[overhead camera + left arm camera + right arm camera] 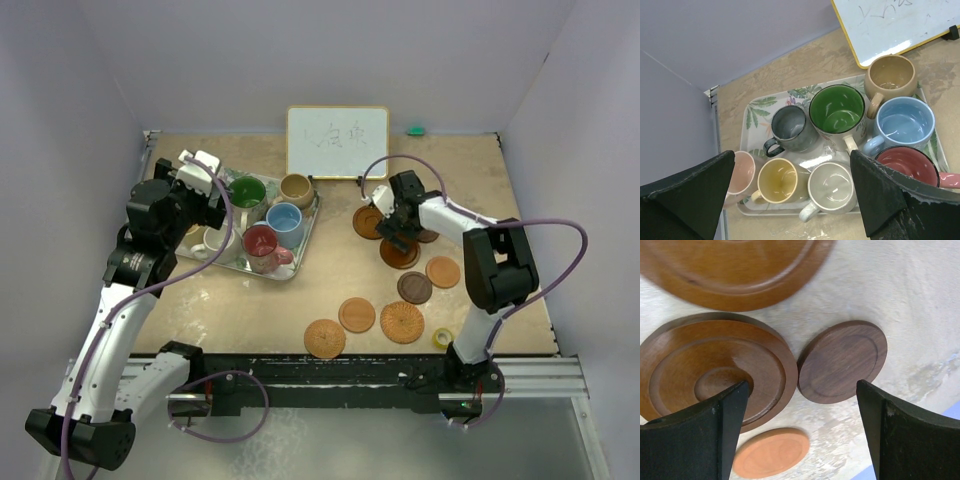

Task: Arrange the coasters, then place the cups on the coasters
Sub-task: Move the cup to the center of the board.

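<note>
**Item 1: left gripper** [792,160]
- State: jaws spread wide, nothing held, hanging over the near rim of the leaf-patterned tray [752,107].
- Below the gap:
  - yellow mug [780,180], handle toward the finger at the view's left
  - white mug [832,187], handle slanting back toward the gripper
- Beside the view's left finger: pink mug [742,172], partly hidden, handle partly visible, angled back toward that finger.
- Beside the other finger: red mug [910,165], handle pointing outward from the gap.
- Further ahead:
  - grey mug [788,129], handle angled back toward the left-of-view finger
  - green mug [836,110], handle pointing straight back at the gap
  - blue mug [904,122], handle angled back toward the gap
- Farthest: tan mug [890,75], handle turned back toward the blue mug.
- All eight stand upright, mouths up, packed close on the tray.
- Beyond the tray: whiteboard [890,25].

**Item 2: right gripper** [801,385]
- State: jaws wide, empty, low over the table [900,300].
- Between the fingers, just ahead of the tips: small dark coaster [842,362].
- Under the left-of-view finger: ringed brown coaster [715,370]. The finger overlaps its rim, and contact cannot be told.
- Further ahead: second brown coaster [735,270], cut by the frame.
- Behind the gap: orange coaster [771,452].
- All lie flat. They are round, with no long axis.
- Toward the arm bases, well apart from the gripper:
  - second dark coaster [414,288]
  - plain orange disc [357,314]
  - woven orange coaster [402,322]
  - woven tan coaster [324,338]
  - yellow tape roll [442,338]
</note>
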`<action>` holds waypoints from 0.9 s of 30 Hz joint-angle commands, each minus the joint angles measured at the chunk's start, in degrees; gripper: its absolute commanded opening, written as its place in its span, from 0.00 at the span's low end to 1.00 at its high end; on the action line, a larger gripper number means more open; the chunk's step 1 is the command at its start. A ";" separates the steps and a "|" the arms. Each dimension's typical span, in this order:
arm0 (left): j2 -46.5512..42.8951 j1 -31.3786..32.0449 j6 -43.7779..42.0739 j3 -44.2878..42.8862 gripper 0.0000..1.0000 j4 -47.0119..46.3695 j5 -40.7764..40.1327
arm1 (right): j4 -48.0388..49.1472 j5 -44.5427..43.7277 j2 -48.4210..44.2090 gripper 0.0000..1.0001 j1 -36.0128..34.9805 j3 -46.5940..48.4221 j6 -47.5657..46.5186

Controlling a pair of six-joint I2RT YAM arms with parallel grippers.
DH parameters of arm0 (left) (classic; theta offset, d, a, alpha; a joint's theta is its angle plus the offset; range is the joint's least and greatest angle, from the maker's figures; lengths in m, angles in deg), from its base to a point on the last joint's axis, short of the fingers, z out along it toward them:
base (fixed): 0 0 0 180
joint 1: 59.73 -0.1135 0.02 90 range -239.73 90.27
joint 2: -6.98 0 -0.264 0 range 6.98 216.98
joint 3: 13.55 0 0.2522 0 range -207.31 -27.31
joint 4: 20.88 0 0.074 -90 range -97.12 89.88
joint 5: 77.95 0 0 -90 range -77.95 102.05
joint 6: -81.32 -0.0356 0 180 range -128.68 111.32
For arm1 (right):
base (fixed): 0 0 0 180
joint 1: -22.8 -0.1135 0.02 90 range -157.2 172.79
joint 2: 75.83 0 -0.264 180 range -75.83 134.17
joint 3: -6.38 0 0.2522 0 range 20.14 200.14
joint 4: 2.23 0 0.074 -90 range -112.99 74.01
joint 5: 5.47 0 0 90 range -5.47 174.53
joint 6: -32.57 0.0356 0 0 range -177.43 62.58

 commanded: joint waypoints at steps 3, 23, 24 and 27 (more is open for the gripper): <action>-0.42 -0.54 -0.85 -0.98 0.94 -1.03 1.31 | 0.70 -3.06 6.09 0.90 5.09 6.05 -2.61; 0.58 -0.63 -1.74 -0.32 0.95 -1.41 2.25 | -4.87 -5.57 19.60 0.89 7.12 25.98 4.97; 0.75 -0.63 -1.68 -0.40 0.95 -1.39 2.35 | -5.18 -5.93 20.28 0.89 7.16 27.03 5.01; 0.67 -0.63 -1.65 -0.57 0.95 -1.06 2.40 | -6.28 -5.88 21.56 0.89 7.21 29.44 5.26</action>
